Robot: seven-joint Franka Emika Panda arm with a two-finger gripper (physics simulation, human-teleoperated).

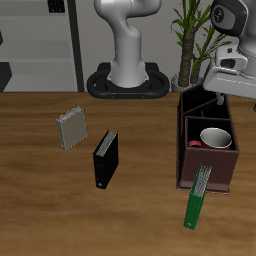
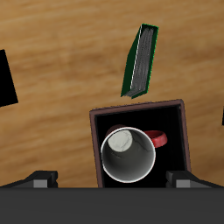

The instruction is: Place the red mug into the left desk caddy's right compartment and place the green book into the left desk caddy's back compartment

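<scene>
Red mug (image 2: 129, 155): upright in the front cell of the caddy (image 1: 186, 150), handle toward one wall; this part looks done. Green book (image 1: 198, 198): on the table just outside the caddy's low end, nearer the front edge, apparently propped on its edge with the striped pages showing; probably light, stiff and thin, smooth-covered and liable to tip; best pinched across the covers near mid-length. Gripper (image 2: 112, 179): above the mug, fingers spread wide, holding nothing. Black book (image 1: 106, 158) and grey book (image 1: 71, 128): well apart.
</scene>
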